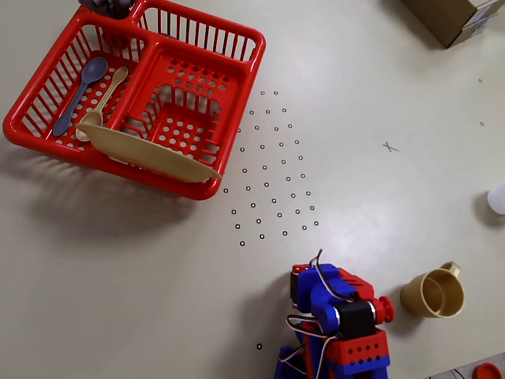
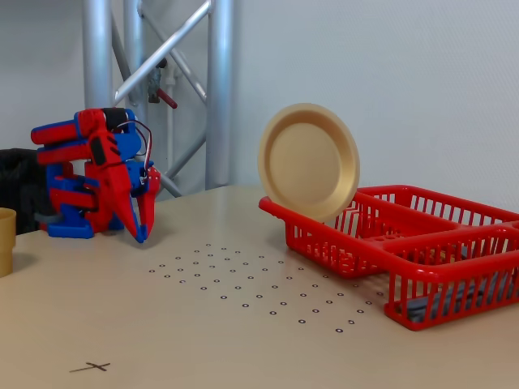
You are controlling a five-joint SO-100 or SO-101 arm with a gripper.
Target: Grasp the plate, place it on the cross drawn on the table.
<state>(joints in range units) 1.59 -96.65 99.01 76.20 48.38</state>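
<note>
The beige-yellow plate (image 1: 150, 154) stands on its edge in the red dish rack (image 1: 237, 87), leaning at the rack's near wall; in the fixed view its round face (image 2: 310, 162) shows above the rack (image 2: 454, 251). The small pen-drawn cross (image 1: 390, 147) is on the bare table, far right of the rack, and near the front left in the fixed view (image 2: 91, 367). My gripper (image 2: 142, 233) is folded in at the arm's base, tips down close to the table, jaws together and empty. In the overhead view the gripper (image 1: 303, 283) is far from both plate and cross.
A blue spoon (image 1: 79, 95) and a beige spoon (image 1: 104, 101) lie in the rack's left compartment. A beige handled cup (image 1: 432, 294) stands right of the arm. A cardboard box (image 1: 454, 17) is at the top right. A grid of ringed dots (image 1: 272, 170) lies between rack and arm.
</note>
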